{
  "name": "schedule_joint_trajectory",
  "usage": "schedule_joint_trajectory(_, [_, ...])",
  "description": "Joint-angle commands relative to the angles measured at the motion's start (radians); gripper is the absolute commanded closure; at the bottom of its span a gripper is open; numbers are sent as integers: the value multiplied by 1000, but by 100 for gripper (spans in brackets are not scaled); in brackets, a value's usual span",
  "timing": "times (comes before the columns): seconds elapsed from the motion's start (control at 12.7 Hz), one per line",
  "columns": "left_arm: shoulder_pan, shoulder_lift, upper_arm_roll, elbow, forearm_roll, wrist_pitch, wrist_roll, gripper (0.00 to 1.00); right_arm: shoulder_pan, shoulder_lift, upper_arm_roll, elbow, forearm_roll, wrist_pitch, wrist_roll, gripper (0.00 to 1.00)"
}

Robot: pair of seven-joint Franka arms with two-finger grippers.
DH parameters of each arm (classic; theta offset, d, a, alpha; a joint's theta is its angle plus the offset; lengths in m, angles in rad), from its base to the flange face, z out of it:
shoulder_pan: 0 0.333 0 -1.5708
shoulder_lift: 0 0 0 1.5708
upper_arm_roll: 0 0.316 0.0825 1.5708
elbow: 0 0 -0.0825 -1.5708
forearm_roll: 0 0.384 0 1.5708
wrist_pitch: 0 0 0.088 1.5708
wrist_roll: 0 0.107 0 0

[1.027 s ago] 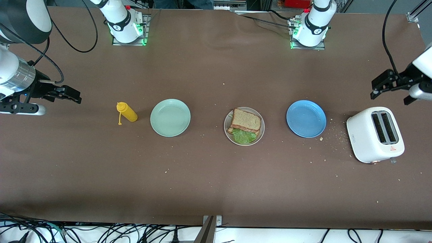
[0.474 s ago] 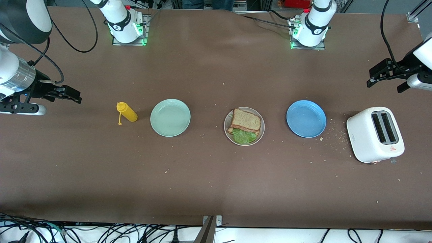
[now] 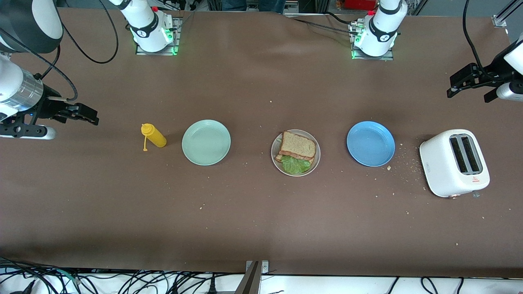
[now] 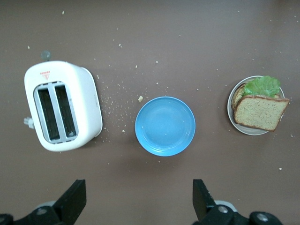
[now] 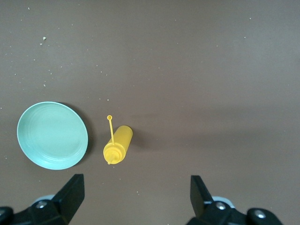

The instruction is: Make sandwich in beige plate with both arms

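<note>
The sandwich (image 3: 298,147) (image 4: 260,111) lies in the beige plate (image 3: 315,159) (image 4: 231,112) at the middle of the table: brown toast on top, green lettuce (image 3: 296,164) (image 4: 262,85) sticking out toward the front camera. My left gripper (image 3: 454,85) (image 4: 139,201) hangs open and empty in the air at the left arm's end of the table, above bare cloth near the toaster. My right gripper (image 3: 90,115) (image 5: 137,197) hangs open and empty at the right arm's end, over bare cloth apart from the yellow bottle.
A white toaster (image 3: 454,162) (image 4: 63,106) stands at the left arm's end, crumbs around it. A blue plate (image 3: 370,143) (image 4: 165,125) lies between toaster and sandwich. A mint-green plate (image 3: 206,142) (image 5: 52,135) and a yellow squeeze bottle (image 3: 153,135) (image 5: 118,144) lie toward the right arm's end.
My left gripper has drawn back toward the robots' side, away from the toaster. The right arm, plates and sandwich have not moved.
</note>
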Motion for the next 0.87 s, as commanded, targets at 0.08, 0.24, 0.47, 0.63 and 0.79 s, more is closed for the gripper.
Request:
schedule_joint_trajectory(0.08, [1,-6,-9,25,13,-33,-66,0,-8,-13,7,-13,15,-3,3,0])
schedule_joint_trajectory(0.24, [2,-3,-7,37,13,-34,-69,0,-7,-13,7,-15,17,-3,3,0])
schedule_joint_trajectory(0.47, [4,2,-6,51,13,-34,-66,0,-8,-13,7,-13,17,-9,1,0])
schedule_joint_trajectory(0.63, [2,-1,-9,54,11,-36,-66,0,-8,-13,7,-13,17,-10,1,0])
schedule_joint_trajectory(0.79, [-1,-1,-10,55,11,-43,-66,0,-8,-13,7,-13,17,-10,3,0])
